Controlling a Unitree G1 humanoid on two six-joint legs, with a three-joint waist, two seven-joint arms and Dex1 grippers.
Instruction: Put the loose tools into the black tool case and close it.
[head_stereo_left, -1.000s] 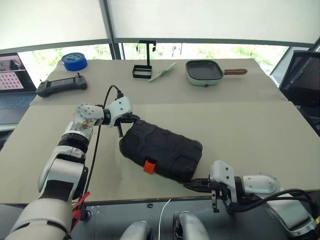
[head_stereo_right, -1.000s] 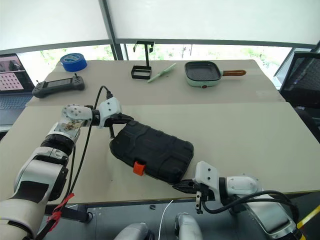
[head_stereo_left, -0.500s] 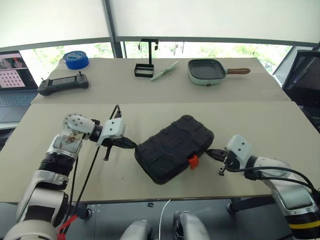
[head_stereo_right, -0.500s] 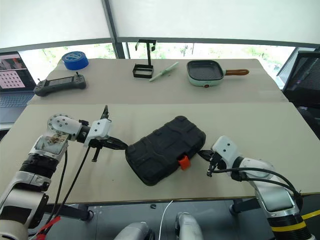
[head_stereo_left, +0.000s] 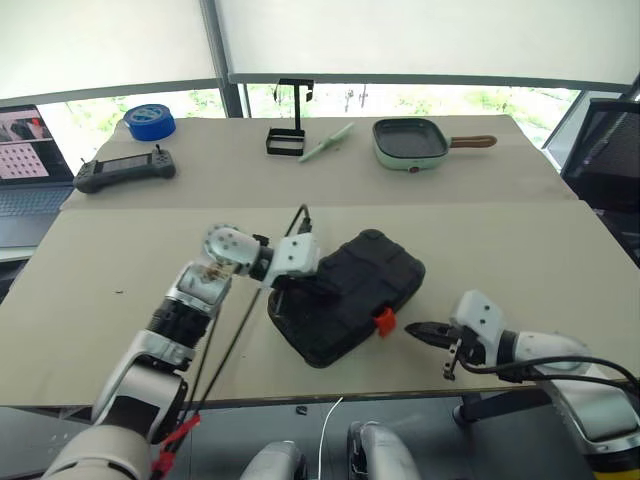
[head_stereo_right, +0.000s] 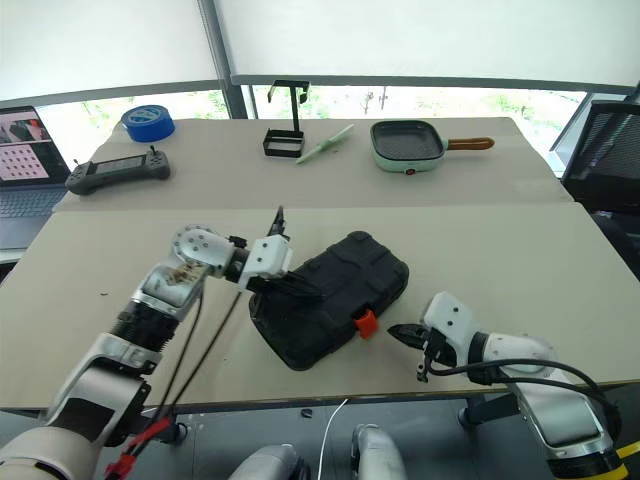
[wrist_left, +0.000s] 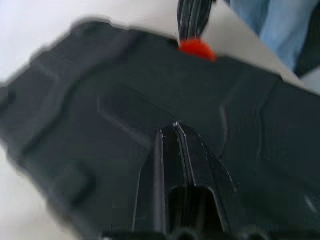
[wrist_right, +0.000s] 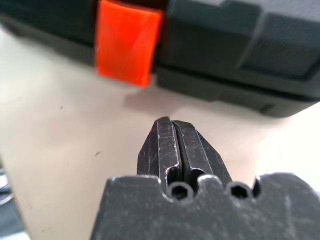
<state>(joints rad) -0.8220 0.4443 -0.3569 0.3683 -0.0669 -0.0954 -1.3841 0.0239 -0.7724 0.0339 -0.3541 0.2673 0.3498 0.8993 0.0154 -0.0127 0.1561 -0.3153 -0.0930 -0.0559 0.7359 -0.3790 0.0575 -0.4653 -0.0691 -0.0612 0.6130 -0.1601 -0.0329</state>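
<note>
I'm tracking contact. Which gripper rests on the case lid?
The left gripper, shut, lies on the black tool case; the right gripper sits off it beside the orange latch.

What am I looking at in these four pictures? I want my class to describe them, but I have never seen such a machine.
It is a two-armed robot. Two pictures look down from cameras in its head; the other two come from a camera on each wrist. On the near table lies a closed black tool case with an orange latch. The left gripper, fingers shut, rests on the lid. The right gripper, also shut, points at the latch without touching it. Neither holds anything. The far table carries a blue tape roll, a handheld controller, a black wire stand and a small square pan.
</note>
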